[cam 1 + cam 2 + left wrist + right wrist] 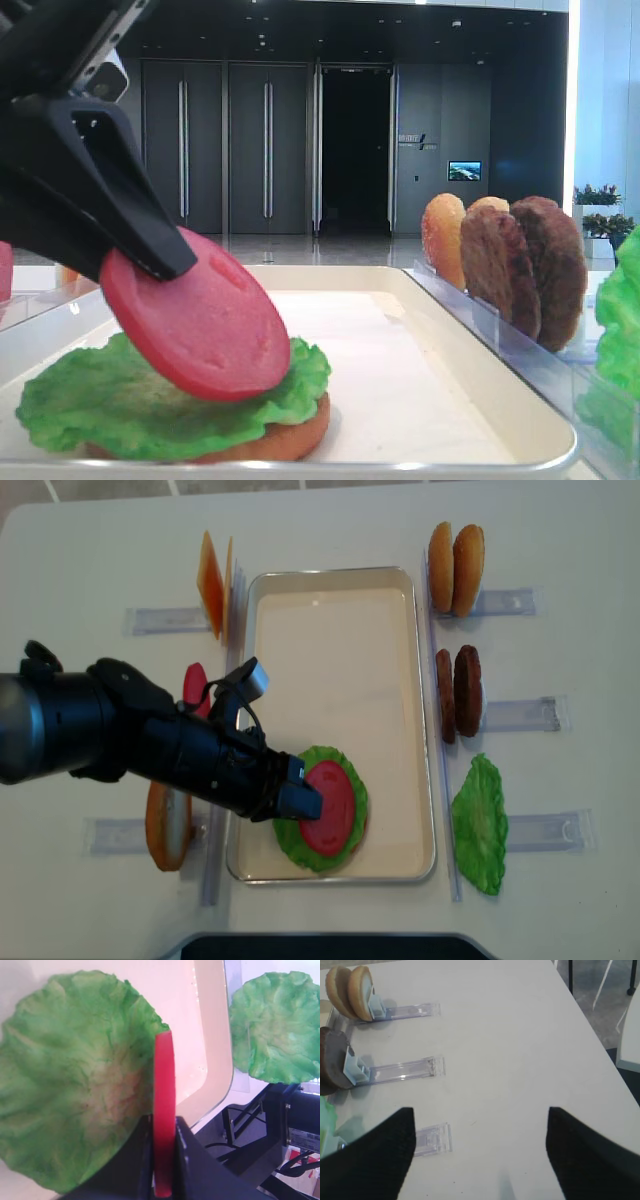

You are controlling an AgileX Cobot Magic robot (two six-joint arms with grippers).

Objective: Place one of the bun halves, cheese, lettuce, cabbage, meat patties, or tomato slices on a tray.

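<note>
Red tomato slice | tilted, low edge on lettuce | L gripper clamped

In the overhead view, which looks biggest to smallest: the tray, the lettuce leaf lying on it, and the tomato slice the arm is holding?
1. The tray, by far.
2. The lettuce leaf on it.
3. The tomato slice, gripped by the left gripper above the leaf.

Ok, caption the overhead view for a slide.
Left fingers hold a tomato slice over lettuce on the tray.
</note>
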